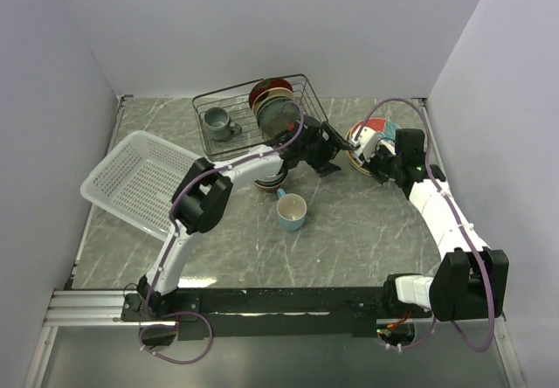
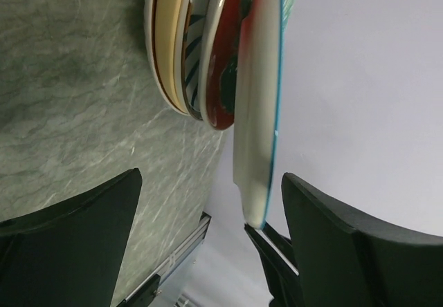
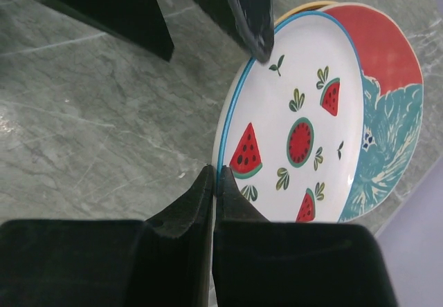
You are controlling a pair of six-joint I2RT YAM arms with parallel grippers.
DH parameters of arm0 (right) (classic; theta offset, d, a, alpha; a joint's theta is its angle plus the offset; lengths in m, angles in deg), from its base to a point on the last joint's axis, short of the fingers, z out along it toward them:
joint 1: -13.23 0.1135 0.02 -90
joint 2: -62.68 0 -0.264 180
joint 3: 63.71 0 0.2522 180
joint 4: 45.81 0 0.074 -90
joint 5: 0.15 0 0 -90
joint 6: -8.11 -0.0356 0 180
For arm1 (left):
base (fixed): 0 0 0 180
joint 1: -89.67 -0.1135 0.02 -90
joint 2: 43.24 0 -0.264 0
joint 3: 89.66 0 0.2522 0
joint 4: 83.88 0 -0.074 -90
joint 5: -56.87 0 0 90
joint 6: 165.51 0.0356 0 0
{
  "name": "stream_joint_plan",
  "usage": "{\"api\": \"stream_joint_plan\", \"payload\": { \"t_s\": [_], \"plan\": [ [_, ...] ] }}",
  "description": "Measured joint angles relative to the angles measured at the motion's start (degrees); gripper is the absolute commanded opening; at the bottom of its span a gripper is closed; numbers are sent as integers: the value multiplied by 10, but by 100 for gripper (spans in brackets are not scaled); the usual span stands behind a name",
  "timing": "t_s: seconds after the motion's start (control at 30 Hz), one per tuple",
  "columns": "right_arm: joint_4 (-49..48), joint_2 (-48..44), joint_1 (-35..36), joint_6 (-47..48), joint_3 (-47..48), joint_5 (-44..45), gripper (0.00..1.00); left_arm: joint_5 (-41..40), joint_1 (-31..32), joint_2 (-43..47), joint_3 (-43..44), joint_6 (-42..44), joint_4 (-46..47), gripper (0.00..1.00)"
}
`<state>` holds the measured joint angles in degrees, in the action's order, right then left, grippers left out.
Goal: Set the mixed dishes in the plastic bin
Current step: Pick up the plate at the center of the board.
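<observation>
Against the stack [image 2: 169,44] — watermelon plate [image 3: 297,134] tilted, rim pinched by right fingers [image 3: 197,203], between spread left fingers [image 2: 104,210]

black wire rack [image 1: 249,113] at rear of worktop [image 1: 349,231] | grey mug [image 1: 218,124] inside it, left | red, green, brown plates [image 1: 272,100] upright together inside, right | worktop grey-green marbled

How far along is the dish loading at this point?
Nothing looks done: the plastic bin shows no dishes inside. In hand: the right gripper is shut on the rim of the watermelon plate, tilting it off the stack of plates, and the left gripper stands open astride the same raised edge. Left: that plate, the stack and the light blue mug all have to go in.
</observation>
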<state>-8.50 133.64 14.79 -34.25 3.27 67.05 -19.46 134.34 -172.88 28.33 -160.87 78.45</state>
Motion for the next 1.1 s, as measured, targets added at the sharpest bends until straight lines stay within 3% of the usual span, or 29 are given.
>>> {"api": "stream_joint_plan", "payload": {
  "t_s": [0.2,0.33,0.5,0.53,0.93,1.07,1.1],
  "plan": [
    [12,-8,-1,2,0,-24,0,0,7,-23,21,-13,-2,88],
    [23,-17,-1,8,-1,-39,0,0,8,-31,31,-19,-2,80],
    [37,-34,-1,15,-3,-61,0,3,9,-39,39,-30,7,57],
    [38,-36,-1,16,-3,-63,0,5,9,-40,39,-31,10,48],
    [56,-56,0,30,-10,-96,0,26,13,-45,39,-30,35,5],
    [57,-73,-1,23,-10,-97,14,45,13,-44,38,-30,58,1],
    [58,-78,-1,20,-10,-97,21,50,13,-45,38,-31,65,1]
  ]
}}
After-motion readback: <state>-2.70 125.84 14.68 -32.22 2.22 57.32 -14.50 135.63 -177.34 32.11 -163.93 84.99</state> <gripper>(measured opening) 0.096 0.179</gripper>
